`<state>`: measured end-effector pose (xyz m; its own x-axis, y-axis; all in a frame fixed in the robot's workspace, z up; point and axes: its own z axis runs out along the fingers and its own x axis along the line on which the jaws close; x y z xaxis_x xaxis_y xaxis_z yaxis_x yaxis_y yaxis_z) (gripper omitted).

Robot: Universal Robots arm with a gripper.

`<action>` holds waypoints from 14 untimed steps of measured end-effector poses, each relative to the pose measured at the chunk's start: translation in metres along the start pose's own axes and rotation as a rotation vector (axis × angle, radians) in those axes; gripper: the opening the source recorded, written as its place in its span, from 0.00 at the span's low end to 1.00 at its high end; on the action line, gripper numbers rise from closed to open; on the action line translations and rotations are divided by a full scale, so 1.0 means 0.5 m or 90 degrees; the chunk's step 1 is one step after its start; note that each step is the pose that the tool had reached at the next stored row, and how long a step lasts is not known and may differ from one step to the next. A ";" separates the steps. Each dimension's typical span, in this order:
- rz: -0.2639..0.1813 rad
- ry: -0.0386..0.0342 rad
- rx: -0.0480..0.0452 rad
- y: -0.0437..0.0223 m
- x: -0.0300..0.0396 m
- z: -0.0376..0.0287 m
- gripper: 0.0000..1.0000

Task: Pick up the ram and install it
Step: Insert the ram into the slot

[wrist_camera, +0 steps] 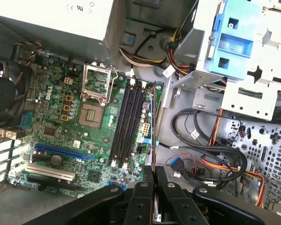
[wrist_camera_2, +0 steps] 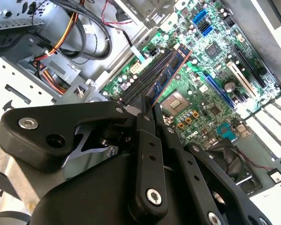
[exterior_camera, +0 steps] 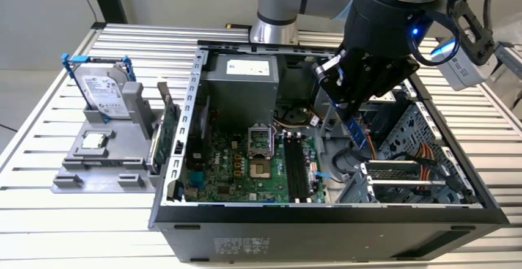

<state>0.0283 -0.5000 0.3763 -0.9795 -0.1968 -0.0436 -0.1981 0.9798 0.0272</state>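
My black gripper (exterior_camera: 348, 107) hangs over the open computer case (exterior_camera: 326, 211), shut on the ram (exterior_camera: 357, 132), a thin blue stick that points down from the fingers. It hangs above the case's drive-bay side, to the exterior view's right of the black motherboard slots (exterior_camera: 296, 172) and apart from them. In the second wrist view the ram (wrist_camera_2: 171, 71) reaches from the gripper (wrist_camera_2: 150, 104) out over the black slots (wrist_camera_2: 144, 78). The first wrist view shows the ram (wrist_camera: 153, 126) edge-on, beside the slots (wrist_camera: 128, 123), running out from the gripper (wrist_camera: 154, 171).
On the exterior view's left a grey fixture (exterior_camera: 104, 162) holds a silver hard drive (exterior_camera: 104, 95) in a blue frame and a green card (exterior_camera: 167, 133). Inside the case are the power supply (exterior_camera: 241, 88), CPU socket (exterior_camera: 259, 140), loose cables (exterior_camera: 420, 159) and a drive cage (wrist_camera: 253, 70).
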 end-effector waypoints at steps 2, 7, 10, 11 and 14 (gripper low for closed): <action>0.000 0.0000 0.0000 0.000 0.000 0.000 0.00; 0.003 -0.0001 0.0001 0.000 0.001 0.001 0.00; 0.007 -0.0002 0.0003 0.000 0.001 0.005 0.00; 0.009 -0.0002 0.0003 0.000 0.002 0.006 0.00; 0.013 -0.0003 0.0006 0.000 0.003 0.012 0.00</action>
<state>0.0270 -0.5000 0.3704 -0.9832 -0.1770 -0.0436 -0.1783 0.9836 0.0271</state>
